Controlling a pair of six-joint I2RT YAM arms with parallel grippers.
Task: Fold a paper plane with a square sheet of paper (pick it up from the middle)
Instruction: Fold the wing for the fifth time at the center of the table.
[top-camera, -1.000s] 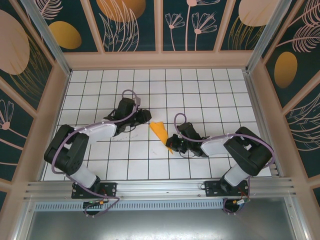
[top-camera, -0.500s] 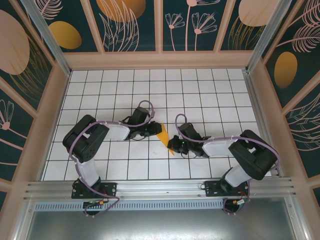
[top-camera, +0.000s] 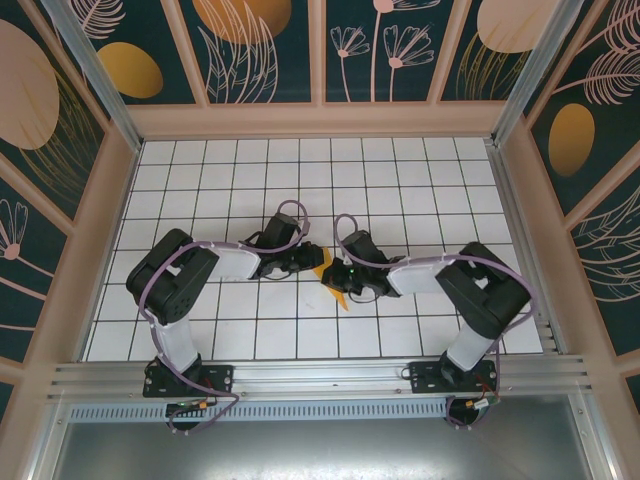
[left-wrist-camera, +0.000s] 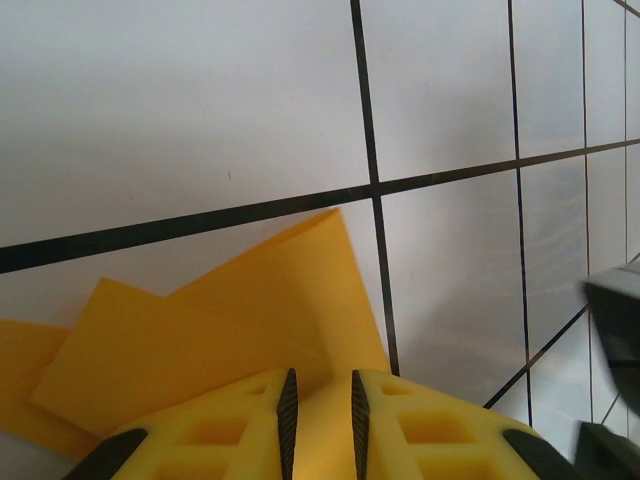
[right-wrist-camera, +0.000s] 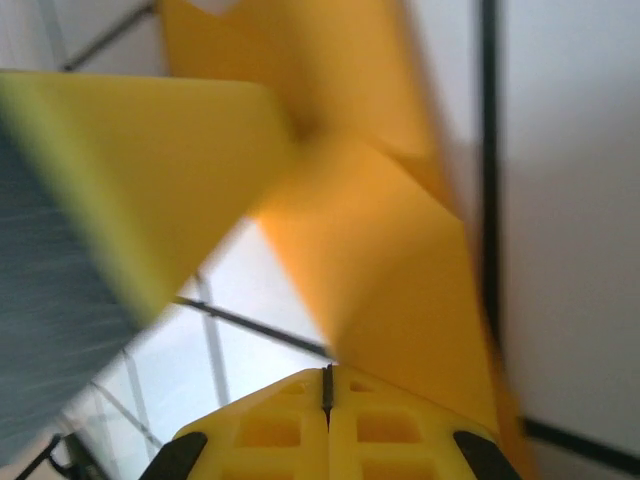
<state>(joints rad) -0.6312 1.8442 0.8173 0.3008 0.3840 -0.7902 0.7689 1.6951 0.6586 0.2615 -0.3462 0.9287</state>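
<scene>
Paper, orange-yellow and creased into overlapping triangular flaps, lies near the middle of the white gridded table, caught between the two grippers, with a pointed tip poking out toward the near edge. The right gripper is clenched, its pads meeting in a hairline seam. A flap rises straight from that seam, so I judge it is pinching the paper. The left gripper has its fingers drawn to a narrow slit over the paper's edge; whether a layer is nipped in that slit or the tips merely press on it cannot be told. The main risk, to my mind, is a tear or a crumpled crease: two grippers this close together on one thin sheet could pull against each other, or one could drag the paper while the other pins it. A pinch on a single flap could also open a fold rather than lift the whole piece, and a slip would skew the centre line. Much is hard to read. From above, the arms cover most of the paper, so its outline and fold count are hidden. The right wrist view is blurred, with a large yellow mass at its left that is probably the other gripper's finger. The left wrist view cuts the paper off at the bottom and left.
</scene>
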